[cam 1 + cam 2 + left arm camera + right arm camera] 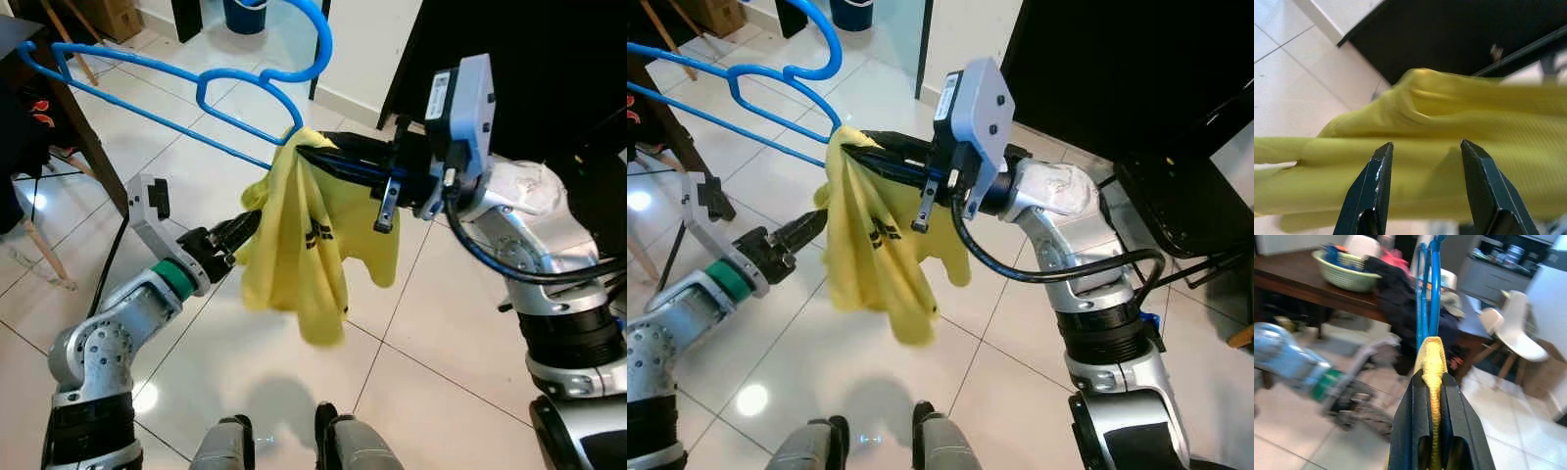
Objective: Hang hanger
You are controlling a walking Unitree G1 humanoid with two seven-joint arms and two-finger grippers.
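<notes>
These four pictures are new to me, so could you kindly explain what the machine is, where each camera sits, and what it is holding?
It is a humanoid robot standing on a tiled floor. The two wide pictures come from its head, looking down at its own silver arms. The other two come from cameras on its wrists, looking along each gripper's black fingers.

The right gripper is shut on a blue hanger with a yellow shirt draped over that end, the cloth pinched between its fingers. The left gripper is open, its fingers spread right at the hanging shirt's side.

In the right wrist view, a brown table bears a green basket, and a white chair stands nearby.
</notes>
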